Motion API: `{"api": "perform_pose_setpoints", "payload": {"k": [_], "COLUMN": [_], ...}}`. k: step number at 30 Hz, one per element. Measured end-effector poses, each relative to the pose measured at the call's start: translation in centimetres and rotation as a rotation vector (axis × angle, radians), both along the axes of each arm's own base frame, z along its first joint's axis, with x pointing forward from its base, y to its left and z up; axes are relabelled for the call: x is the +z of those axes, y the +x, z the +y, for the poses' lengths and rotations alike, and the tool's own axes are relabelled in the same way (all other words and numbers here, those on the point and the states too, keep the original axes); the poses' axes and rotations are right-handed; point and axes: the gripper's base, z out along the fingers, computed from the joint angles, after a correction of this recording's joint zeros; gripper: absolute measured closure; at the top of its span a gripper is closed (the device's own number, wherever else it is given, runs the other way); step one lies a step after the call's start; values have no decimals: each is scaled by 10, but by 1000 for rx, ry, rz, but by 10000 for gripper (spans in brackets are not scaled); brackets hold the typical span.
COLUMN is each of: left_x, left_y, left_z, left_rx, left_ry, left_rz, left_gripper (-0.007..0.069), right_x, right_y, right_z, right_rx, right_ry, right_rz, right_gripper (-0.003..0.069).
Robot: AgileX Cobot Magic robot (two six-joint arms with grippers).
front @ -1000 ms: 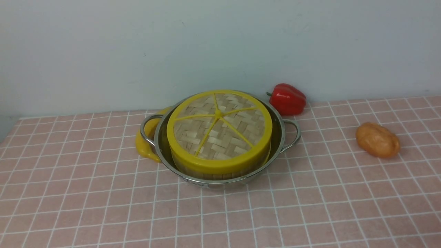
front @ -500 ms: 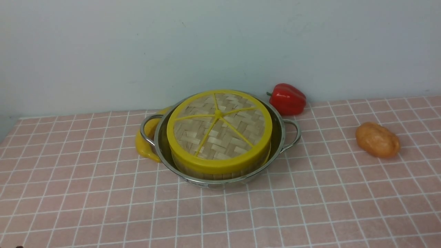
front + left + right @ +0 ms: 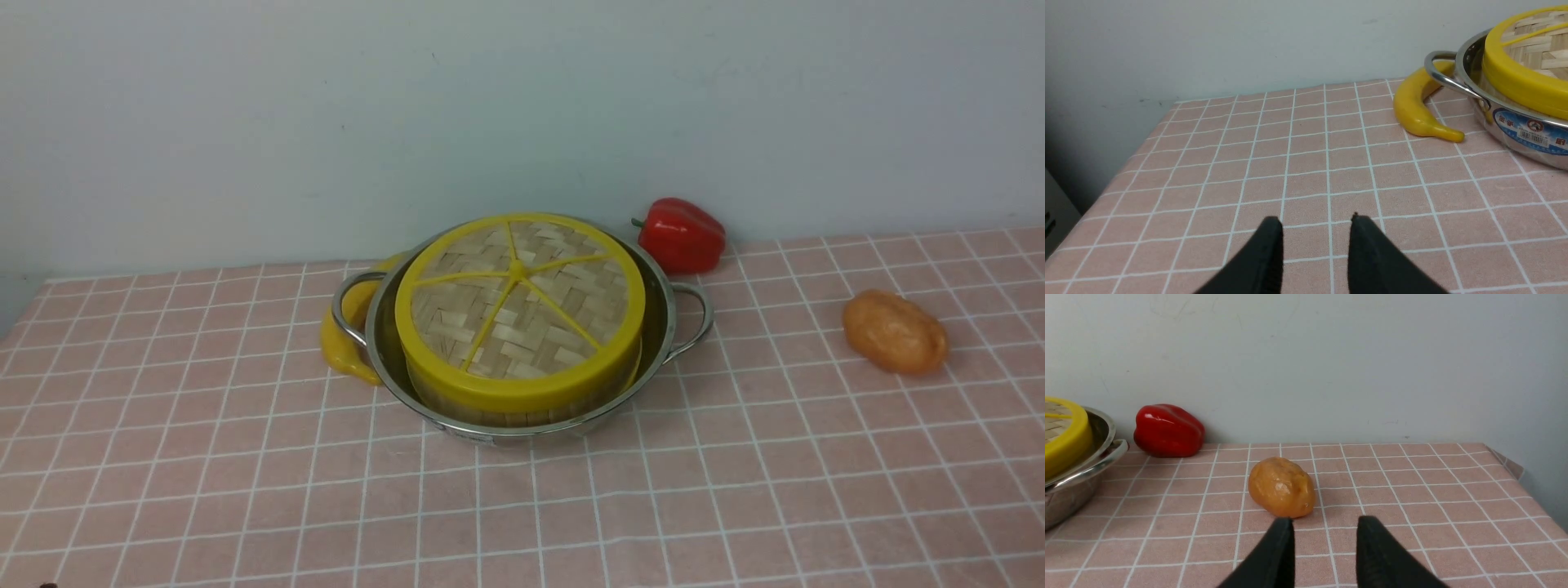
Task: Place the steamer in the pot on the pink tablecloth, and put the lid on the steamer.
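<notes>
The steel pot (image 3: 384, 343) stands on the pink tablecloth (image 3: 245, 490) at the middle back. The steamer (image 3: 522, 406) sits inside it, only its side wall showing. The woven lid (image 3: 519, 298) with yellow rim lies on top of the steamer, tilted slightly. The pot (image 3: 1527, 134) and lid (image 3: 1515, 77) also show in the left wrist view, and in the right wrist view the pot (image 3: 1069, 486) and lid (image 3: 1065, 441). My left gripper (image 3: 1314, 220) is open and empty over bare cloth, well left of the pot. My right gripper (image 3: 1325, 520) is open and empty, high above the table and well short of a potato.
A yellow banana (image 3: 347, 339) lies against the pot's left handle. A red bell pepper (image 3: 680, 235) lies behind the pot's right side by the wall. An orange-brown potato (image 3: 895, 332) lies at the right. The cloth's edges show at far left (image 3: 1126, 159) and far right (image 3: 1515, 465).
</notes>
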Motion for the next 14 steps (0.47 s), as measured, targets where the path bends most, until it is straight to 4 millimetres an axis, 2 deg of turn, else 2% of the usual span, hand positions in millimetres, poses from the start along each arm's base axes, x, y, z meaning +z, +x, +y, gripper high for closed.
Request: {"api": "perform_pose_setpoints", "payload": {"k": [14], "left_x": [0], "left_y": [0], "left_z": [0], "left_rx": [0], "left_ry": [0], "left_rz": [1], "left_gripper": [403], "right_x": [0], "right_y": [0], "right_z": [0], "right_rx": [-2], "right_ry": [19], "right_rz": [-1], "right_gripper": [419]}}
